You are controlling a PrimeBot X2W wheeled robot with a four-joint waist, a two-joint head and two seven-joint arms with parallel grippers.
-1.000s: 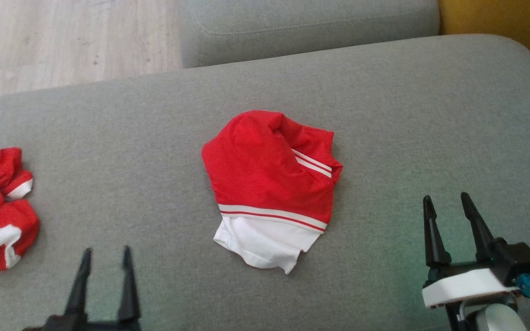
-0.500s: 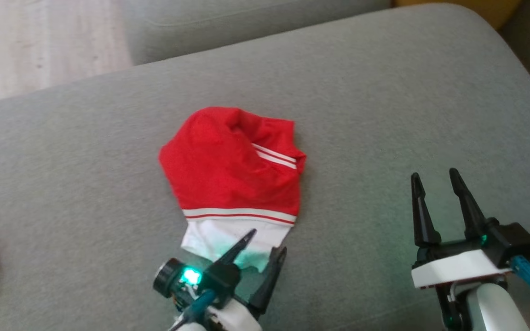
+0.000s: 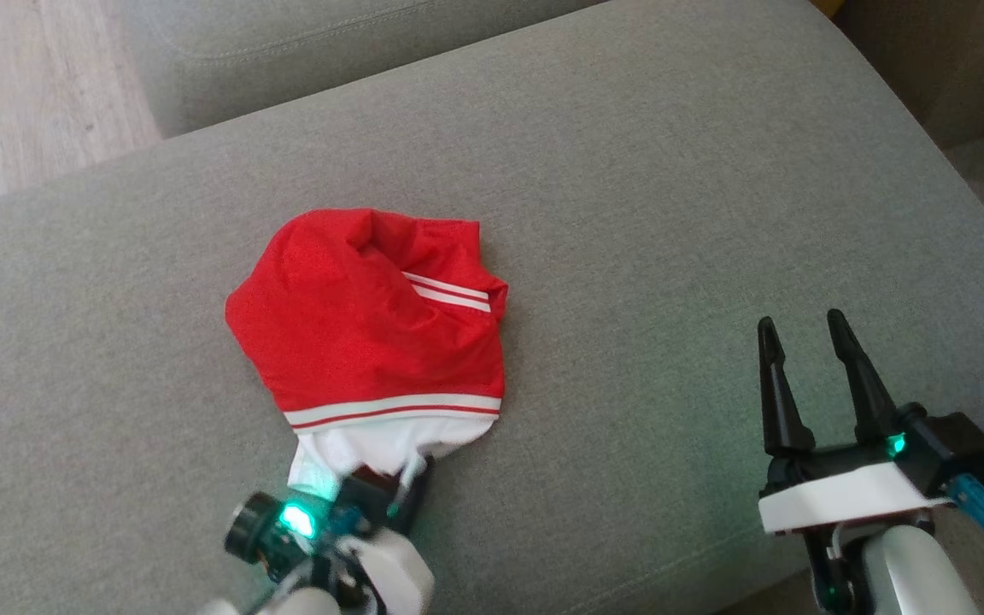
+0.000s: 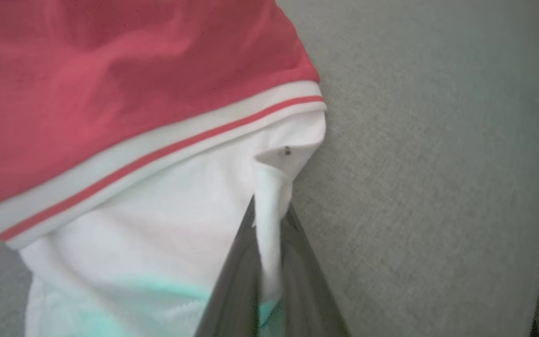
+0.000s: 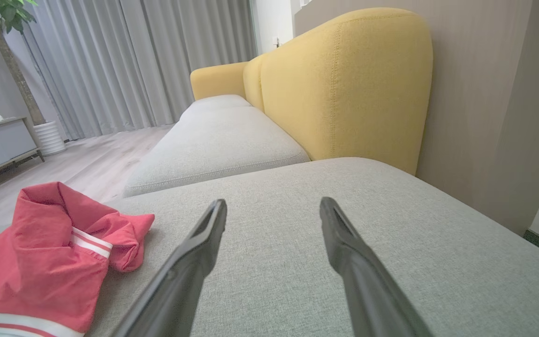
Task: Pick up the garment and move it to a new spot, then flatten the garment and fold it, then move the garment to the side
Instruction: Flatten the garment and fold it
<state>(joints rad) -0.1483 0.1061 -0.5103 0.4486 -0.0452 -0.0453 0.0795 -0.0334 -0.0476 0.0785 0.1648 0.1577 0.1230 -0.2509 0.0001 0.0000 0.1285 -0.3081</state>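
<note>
the garment [image 3: 372,342] is laid on the grey cushion [image 3: 671,213], long axis running near to far, white hem nearest. that hem is pinched in the clenched left gripper [image 3: 407,478]; the right gripper [image 3: 801,320] is held spread, well apart.

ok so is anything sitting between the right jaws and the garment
Nothing visible. A stretch of bare grey sofa cushion lies between the open right jaws and the red and white garment, which lies to their left. The left jaws are shut on a fold of its white edge.
</note>
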